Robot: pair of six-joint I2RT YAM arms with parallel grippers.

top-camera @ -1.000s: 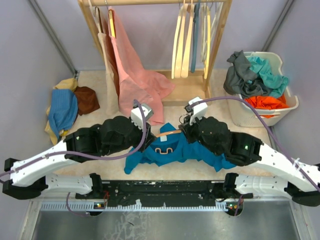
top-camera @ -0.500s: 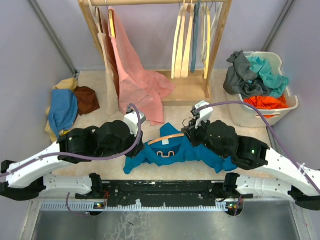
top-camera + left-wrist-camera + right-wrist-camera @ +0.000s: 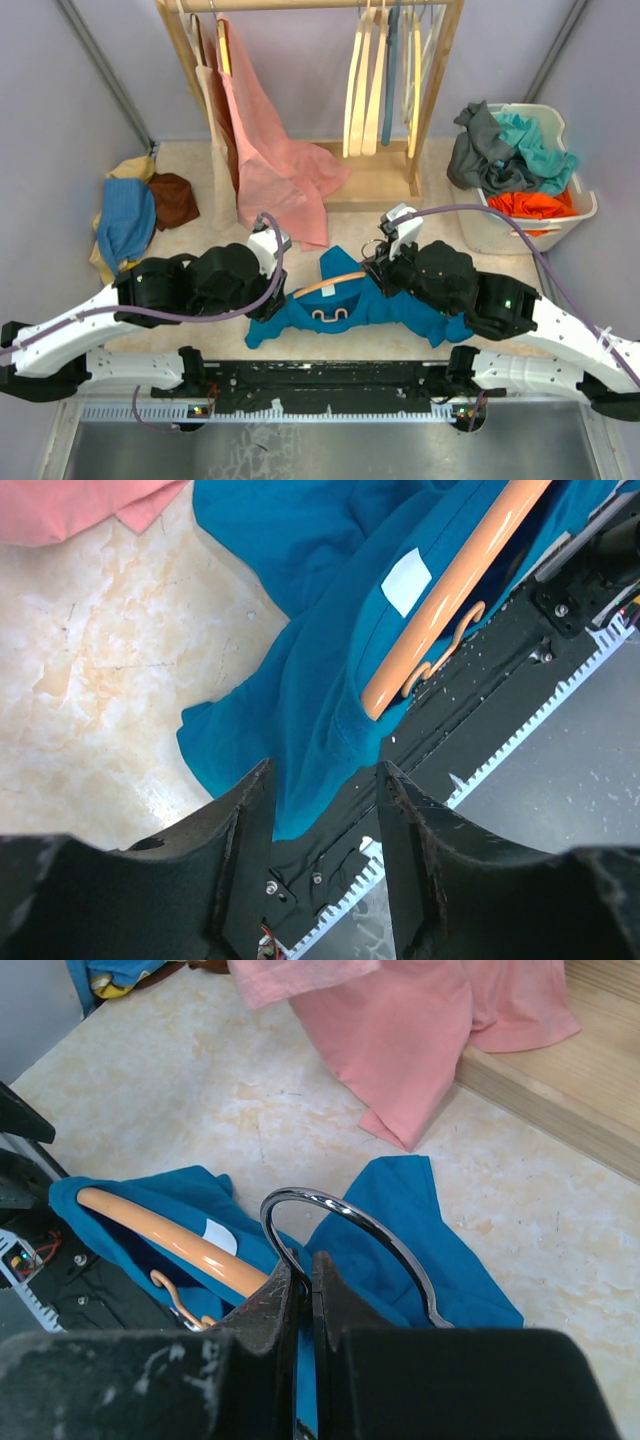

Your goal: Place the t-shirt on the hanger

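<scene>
At the far left of the top view a heap of cloths [image 3: 128, 222], blue, brown and yellow, lies on the marbled table [image 3: 100, 680]. Right of it, in the upper middle, a wooden rack [image 3: 385, 182] carries a pink garment [image 3: 265, 150] that trails onto the table, and several pale hangers [image 3: 365, 85].

Below, left of centre, the left arm reaches in to the left end of the t-shirt [image 3: 350, 305]. In its wrist view the left pincer [image 3: 325, 780] stands about half open. Its 2 fingers [image 3: 245, 840] are clearly parted, and the shirt's lower edge lies between the tips. I cannot tell whether the pads touch the cloth.

The teal t-shirt is spread low in the centre of the top view, at the near edge of the table between the 2 arms. The hanger [image 3: 335, 282] lies inside its neck opening. 1 orange-tan arm slants up to the right, and the wavy lower bar shows against the cloth. The white neck label [image 3: 405, 580] sits just beside the wood.

Right of centre, the right pincer [image 3: 302, 1265] is closed tight on the hanger at the foot of its metal hook [image 3: 345, 1222], which curves up out of the jaws over the blue cloth.

At the far right a white basket [image 3: 490, 238] holds grey [image 3: 475, 150], turquoise [image 3: 535, 150] and orange [image 3: 530, 205] clothes.
</scene>
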